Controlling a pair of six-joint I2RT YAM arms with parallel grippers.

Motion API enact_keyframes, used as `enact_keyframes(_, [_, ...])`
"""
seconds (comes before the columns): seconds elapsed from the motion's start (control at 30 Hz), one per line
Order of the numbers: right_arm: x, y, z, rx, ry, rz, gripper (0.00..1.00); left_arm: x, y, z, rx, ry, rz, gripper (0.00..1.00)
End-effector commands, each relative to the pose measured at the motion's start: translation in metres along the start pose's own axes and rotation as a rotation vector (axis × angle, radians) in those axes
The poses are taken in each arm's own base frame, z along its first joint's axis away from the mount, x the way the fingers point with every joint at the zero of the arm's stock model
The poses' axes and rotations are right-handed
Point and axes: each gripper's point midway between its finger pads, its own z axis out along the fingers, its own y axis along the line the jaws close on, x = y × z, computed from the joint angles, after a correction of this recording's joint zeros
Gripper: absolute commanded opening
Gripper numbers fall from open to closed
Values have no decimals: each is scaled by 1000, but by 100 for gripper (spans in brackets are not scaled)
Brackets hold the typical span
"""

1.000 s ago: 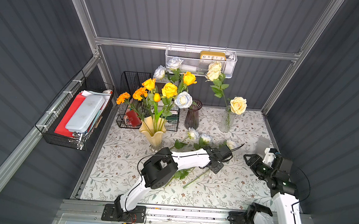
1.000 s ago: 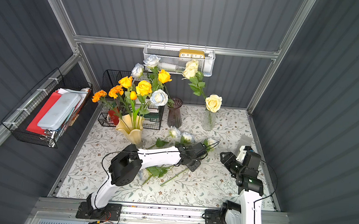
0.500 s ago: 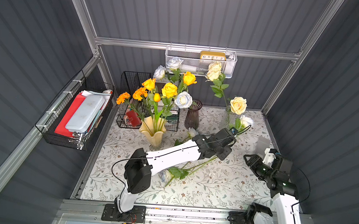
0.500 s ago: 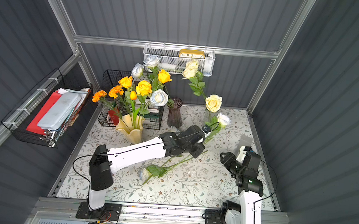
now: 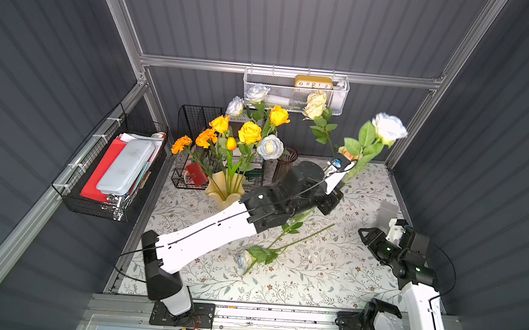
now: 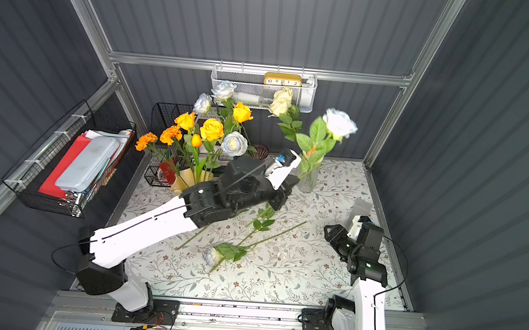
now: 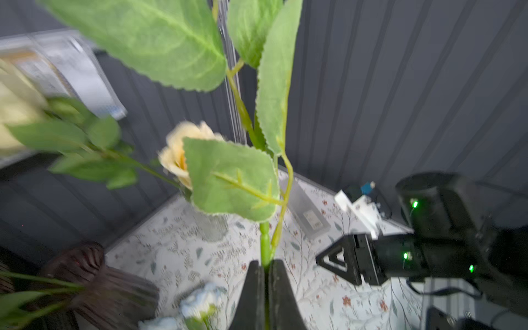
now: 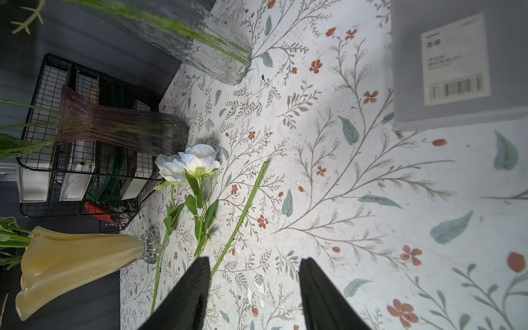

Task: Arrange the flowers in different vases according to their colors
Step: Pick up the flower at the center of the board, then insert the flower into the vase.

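Now off the counter [image 5: 328,276], white rose [image 5: 389,129] hangs clenched in left jaws near clear vase [image 6: 307,182], ready for placing; right jaws open, empty.

Both top views hang high above the front edge and look steeply down toward the back wall [image 5: 285,27]. They sit far enough off to take in the whole tabletop [image 5: 328,276], and the two are nearly the same picture, shifted a little sideways. The left wrist camera sits just behind the left claw [image 7: 265,264], very near the rose stem [image 7: 264,243] pinched there. It faces the back right corner, past the clear vase [image 7: 211,228] and onto the right arm [image 7: 443,228]. The right wrist camera rides low behind the right claw [image 8: 255,260], rolled sideways. It looks across the tabletop at the purple vase [image 8: 120,128] and yellow vase [image 8: 77,263] — and at that same clear vase.
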Motion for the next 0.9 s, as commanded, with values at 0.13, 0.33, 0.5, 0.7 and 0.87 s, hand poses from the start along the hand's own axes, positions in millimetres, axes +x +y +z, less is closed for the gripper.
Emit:
enact_keyframes(0.13, [2, -3, 3, -2, 6, -10, 55, -98, 67, -70, -195, -450, 172, 0])
enact_keyframes(0.33, [4, -5, 5, 3, 17, -8, 55, -103, 109, -72, -215, -603, 276, 0])
enact_keyframes(0.5, [1, -4, 8, -5, 13, -14, 55, -97, 130, -51, -186, -653, 304, 0])
enact_keyframes(0.7, [1, -6, 12, -6, 20, -11, 55, -89, 140, -18, -141, -666, 306, 0])
enact_keyframes(0.87, [3, -5, 15, -18, 36, -13, 55, -75, 154, 3, -132, -674, 298, 0])
